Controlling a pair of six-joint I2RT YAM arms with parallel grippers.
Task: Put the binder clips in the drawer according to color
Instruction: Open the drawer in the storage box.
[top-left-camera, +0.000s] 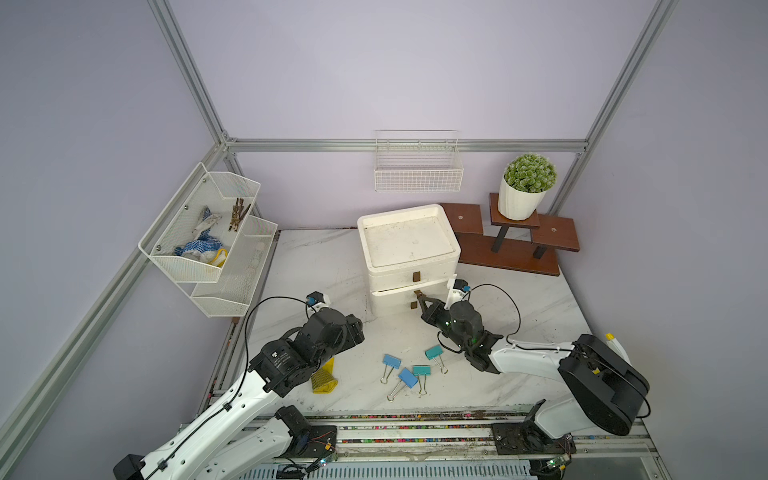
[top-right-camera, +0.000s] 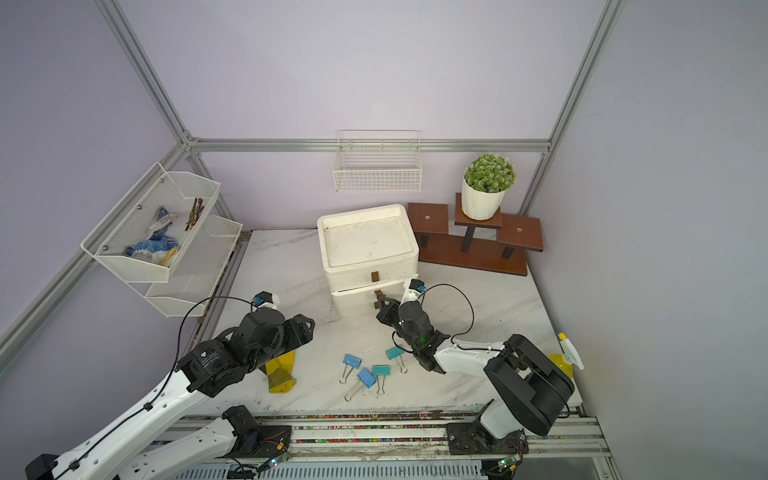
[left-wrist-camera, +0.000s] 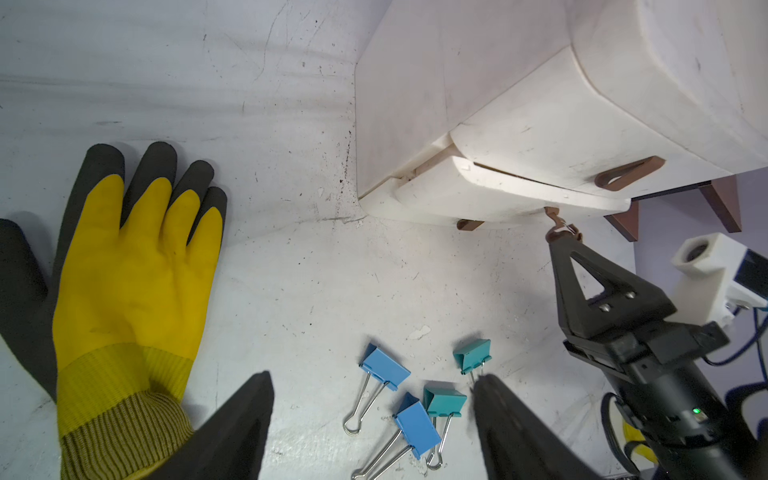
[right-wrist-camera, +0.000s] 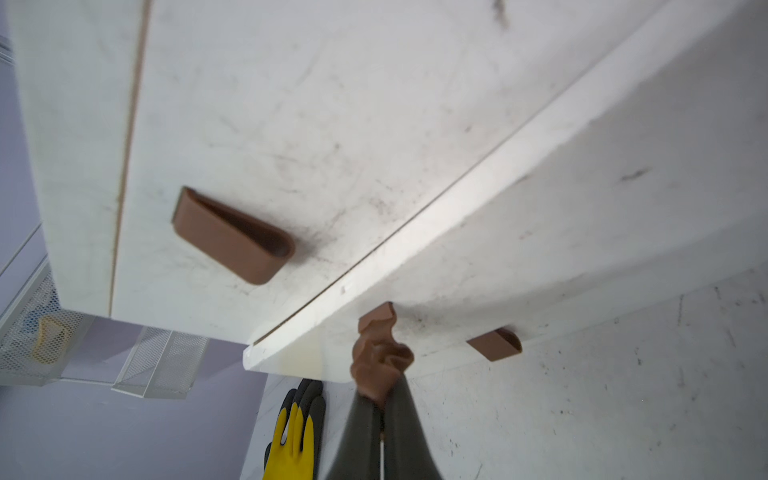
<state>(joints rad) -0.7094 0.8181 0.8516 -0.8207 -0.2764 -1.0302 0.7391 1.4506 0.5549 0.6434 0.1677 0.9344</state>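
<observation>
Clips: four binder clips (top-left-camera: 408, 377) in view, lying loose on the marble table (top-left-camera: 316, 266). They sit near-centre, in front of the drawer unit and between the two arms. None is in a drawer.
Light blue: two light blue clips (top-left-camera: 392, 360) make up the left part of the cluster, silver handles pointing toward the near edge.
Teal: two teal clips (top-left-camera: 434, 352) make up the right part. One lies right against the nearer blue clip; the other is just beside the right arm's wrist.
Drawer unit: white drawer unit (top-left-camera: 395, 276) at far-centre of the table, three fronts stacked, each with a brown tab.
Middle drawer: the middle drawer (left-wrist-camera: 498, 195) has its front standing slightly out from the unit.
Right gripper: the right gripper (top-left-camera: 420, 298) has its jaws pinched tight on the middle drawer's pull tab (right-wrist-camera: 380, 349). The tab is crumpled between the fingertips.
Left gripper: the left gripper (top-right-camera: 309, 327) has its jaws wide apart with nothing between them. It is held above the table, left of the clips.
Glove: yellow glove (left-wrist-camera: 133, 282) with dark fingertips, flat on the table at near left, partly under the left arm.
Far right: potted plant (top-left-camera: 528, 187) on a wooden stand (top-left-camera: 511, 253).
Back wall: wire basket (top-left-camera: 417, 174).
Left wall: mesh shelves (top-left-camera: 199, 232) holding cloth gloves.
</observation>
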